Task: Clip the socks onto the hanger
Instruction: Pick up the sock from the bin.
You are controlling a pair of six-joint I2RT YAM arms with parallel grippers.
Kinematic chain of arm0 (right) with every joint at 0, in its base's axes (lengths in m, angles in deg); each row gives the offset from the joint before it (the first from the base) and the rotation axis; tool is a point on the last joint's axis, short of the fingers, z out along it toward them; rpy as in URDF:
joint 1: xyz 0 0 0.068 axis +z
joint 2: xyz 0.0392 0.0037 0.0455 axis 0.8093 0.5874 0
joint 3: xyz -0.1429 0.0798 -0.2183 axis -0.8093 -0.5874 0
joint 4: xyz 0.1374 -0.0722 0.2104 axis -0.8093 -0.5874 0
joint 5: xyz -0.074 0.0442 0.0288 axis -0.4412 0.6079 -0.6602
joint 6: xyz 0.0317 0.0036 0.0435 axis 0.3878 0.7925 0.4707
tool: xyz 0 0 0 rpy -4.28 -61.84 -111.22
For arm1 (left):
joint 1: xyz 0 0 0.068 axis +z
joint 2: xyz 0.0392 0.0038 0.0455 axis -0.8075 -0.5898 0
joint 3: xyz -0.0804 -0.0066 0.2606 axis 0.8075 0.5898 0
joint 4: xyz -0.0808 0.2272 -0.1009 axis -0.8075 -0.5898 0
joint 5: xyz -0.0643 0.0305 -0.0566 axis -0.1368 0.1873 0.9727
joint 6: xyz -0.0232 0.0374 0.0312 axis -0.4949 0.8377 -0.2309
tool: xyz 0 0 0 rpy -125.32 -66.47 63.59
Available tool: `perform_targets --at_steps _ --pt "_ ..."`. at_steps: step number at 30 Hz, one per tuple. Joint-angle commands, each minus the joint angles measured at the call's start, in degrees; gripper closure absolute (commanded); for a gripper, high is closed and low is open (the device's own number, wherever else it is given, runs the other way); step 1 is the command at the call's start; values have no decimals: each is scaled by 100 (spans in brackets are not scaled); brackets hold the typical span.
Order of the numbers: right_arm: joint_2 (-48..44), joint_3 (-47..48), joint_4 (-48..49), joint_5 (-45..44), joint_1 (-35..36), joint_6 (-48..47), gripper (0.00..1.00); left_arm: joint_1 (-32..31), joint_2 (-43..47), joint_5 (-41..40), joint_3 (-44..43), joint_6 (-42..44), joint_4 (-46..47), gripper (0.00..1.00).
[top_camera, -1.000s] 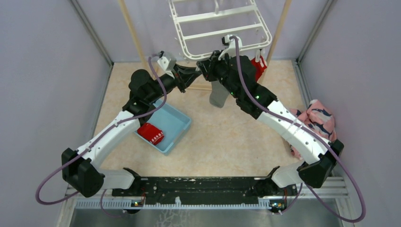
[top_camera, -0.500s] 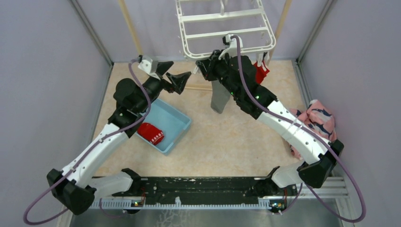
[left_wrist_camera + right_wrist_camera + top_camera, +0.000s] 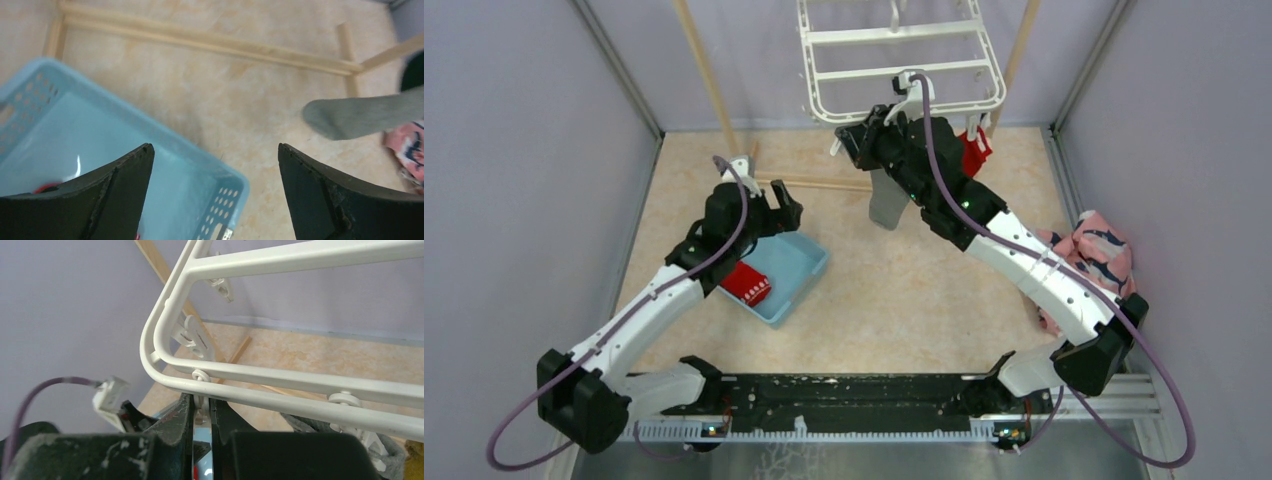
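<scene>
Four socks: one grey sock (image 3: 886,203), one mustard-brown sock and one red sock (image 3: 973,152) just below the one white hanger (image 3: 902,72), a second red sock (image 3: 744,282) in the one blue basket (image 3: 792,265), well apart from the hanger. One pink cloth (image 3: 1099,250).

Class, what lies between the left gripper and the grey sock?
Nothing but tabletop and wooden sticks separates the left gripper from the grey sock; the top external view shows it.
</scene>
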Motion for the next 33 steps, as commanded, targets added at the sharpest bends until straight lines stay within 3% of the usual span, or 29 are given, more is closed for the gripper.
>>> perform_targets --at_steps 1,8,11,17,20,22,29,33 --pt "-2 254 225 79 -9 3 100 181 -570 -922 -400 -1618 -1906 2" --pt "-33 193 227 113 -50 3 100 179 -863 -2073 -187 -3320 -2915 2" --pt "-38 165 232 135 -69 12 100 186 -998 -2442 142 -4151 -3326 8" --pt "-52 24 290 232 -139 93 100 326 -1426 -2300 732 -5343 -3513 10" --pt "-74 -42 277 243 -191 120 100 342 -1654 -2346 822 -5443 -3424 13" --pt "-91 -51 270 296 -244 142 100 348 -1808 -2358 800 -5437 -3396 25" --pt "-177 -156 305 326 -329 180 100 348 -1991 -2109 766 -4779 -2920 99" --pt "-188 -183 304 337 -328 196 100 322 -1685 -1883 513 -3998 -2782 100"
